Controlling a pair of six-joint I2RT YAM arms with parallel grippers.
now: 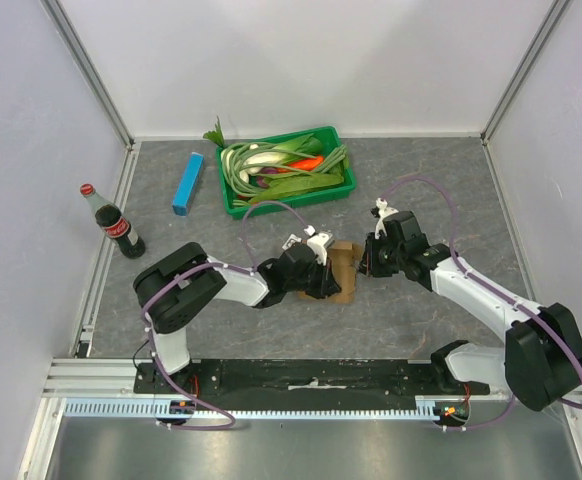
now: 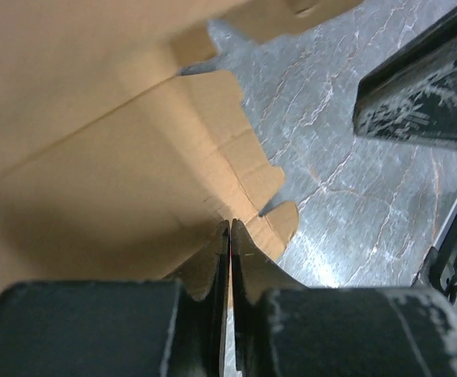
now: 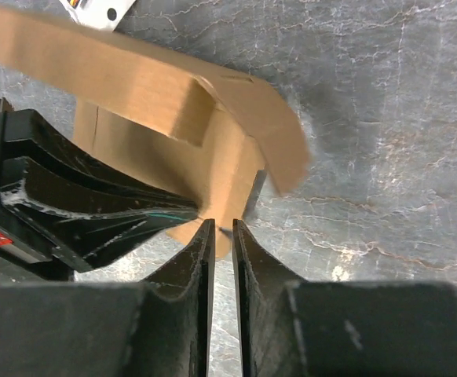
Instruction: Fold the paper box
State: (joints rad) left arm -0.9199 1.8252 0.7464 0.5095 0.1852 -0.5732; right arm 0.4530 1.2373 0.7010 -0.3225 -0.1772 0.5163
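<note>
The paper box [image 1: 345, 272], a brown cardboard piece with flaps, is held between my two grippers at the middle of the table. My left gripper [image 1: 326, 275] grips it from the left. In the left wrist view the left gripper [image 2: 229, 225] is pressed shut on an edge of the box [image 2: 134, 157], whose panels rise ahead of it. My right gripper [image 1: 364, 262] meets it from the right. In the right wrist view the right gripper [image 3: 222, 225] has a narrow gap between its fingers, with a lower corner of the box [image 3: 150, 86] at their tips. A top flap curls over.
A green tray [image 1: 291, 204] of vegetables stands at the back. To its left lies a slim blue box [image 1: 187, 183], and further left a cola bottle [image 1: 119, 225] stands upright near the wall. White walls and metal rails enclose the grey table.
</note>
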